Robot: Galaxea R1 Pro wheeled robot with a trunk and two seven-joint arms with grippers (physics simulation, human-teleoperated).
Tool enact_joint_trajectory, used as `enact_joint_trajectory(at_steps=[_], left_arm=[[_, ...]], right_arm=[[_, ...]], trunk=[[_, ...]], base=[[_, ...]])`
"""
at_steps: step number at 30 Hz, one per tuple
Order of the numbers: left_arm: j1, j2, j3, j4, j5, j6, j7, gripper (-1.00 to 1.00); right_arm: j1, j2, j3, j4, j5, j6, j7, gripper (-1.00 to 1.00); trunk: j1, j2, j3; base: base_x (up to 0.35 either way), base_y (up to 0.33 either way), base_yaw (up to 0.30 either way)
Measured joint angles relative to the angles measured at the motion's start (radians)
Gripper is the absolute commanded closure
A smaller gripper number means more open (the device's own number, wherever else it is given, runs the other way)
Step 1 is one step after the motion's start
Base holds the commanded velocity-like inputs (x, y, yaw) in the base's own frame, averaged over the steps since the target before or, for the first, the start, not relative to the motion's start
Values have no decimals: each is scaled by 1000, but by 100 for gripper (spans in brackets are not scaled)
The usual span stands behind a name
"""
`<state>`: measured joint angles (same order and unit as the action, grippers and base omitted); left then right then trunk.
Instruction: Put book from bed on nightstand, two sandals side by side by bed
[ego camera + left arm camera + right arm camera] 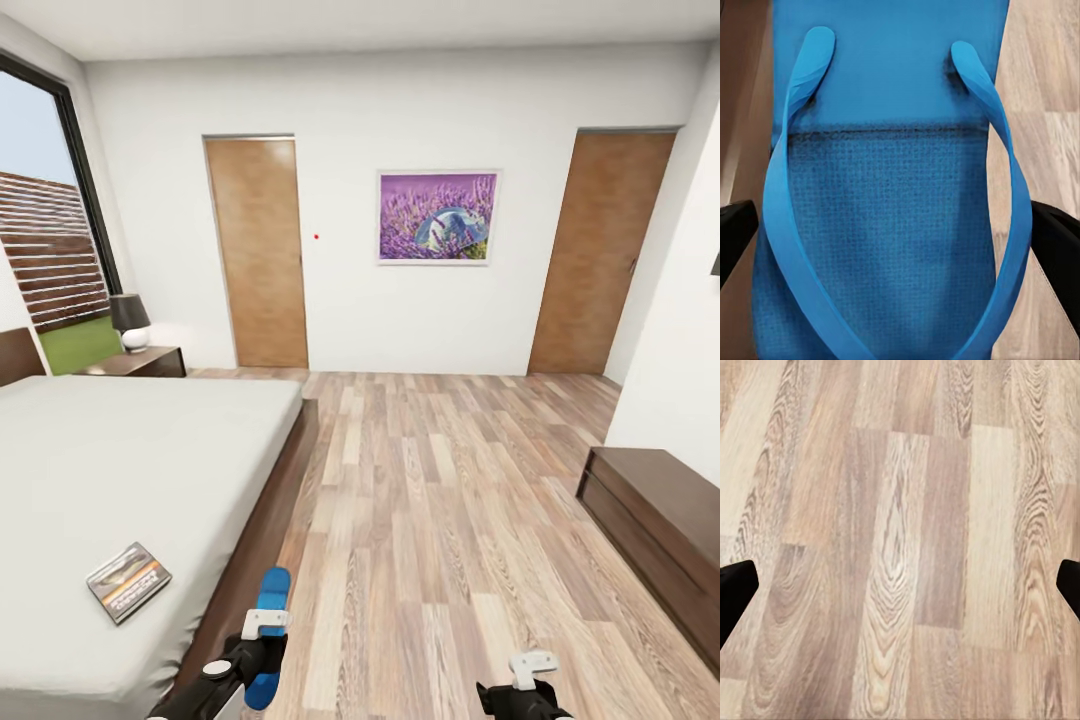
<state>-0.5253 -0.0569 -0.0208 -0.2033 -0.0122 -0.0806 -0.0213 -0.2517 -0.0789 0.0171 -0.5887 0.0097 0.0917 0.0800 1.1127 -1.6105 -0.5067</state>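
— How many doors?
— Two: one [257, 252] left of the single picture [438, 217], one [598, 252] right of it.
— Furniture?
— One bed [120, 470], one nightstand [140, 361] with one lamp [130, 321], one low cabinet [665, 535].
— Small things?
— One book [128, 581], one blue sandal [268, 632].
— Grippers?
— Two: left [262, 626], right [532, 664].

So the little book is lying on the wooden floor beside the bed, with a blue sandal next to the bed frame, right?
Not quite. The book lies on the bed, near the mattress edge, not on the floor; the head view shows it. The blue sandal is held in the left gripper.
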Motion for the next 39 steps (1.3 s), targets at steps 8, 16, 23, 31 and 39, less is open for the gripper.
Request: enact_joint_trajectory(at_steps=[8,16,23,31,39], left_arm=[[0,0,-6,0,0,1,1,100],[1,2,-8,3,1,-17,1,100],[1,2,-8,3,1,-17,1,100],[1,2,-8,3,1,-17,1,100],[1,2,-8,3,1,-17,1,100]], right_arm=[[0,0,1,1,0,0,-1,-100],[0,-4,9,19,8,0,-2,-100],[0,-4,9,19,8,0,-2,-100],[0,-4,9,19,8,0,-2,-100],[0,-4,9,19,8,0,-2,-100]], trunk=[[0,0,0],[0,0,0],[1,0,0],[1,0,0],[0,0,0]], base=[[279,-177,-1],[69,-48,0],[0,0,0],[0,0,0],[0,0,0]])
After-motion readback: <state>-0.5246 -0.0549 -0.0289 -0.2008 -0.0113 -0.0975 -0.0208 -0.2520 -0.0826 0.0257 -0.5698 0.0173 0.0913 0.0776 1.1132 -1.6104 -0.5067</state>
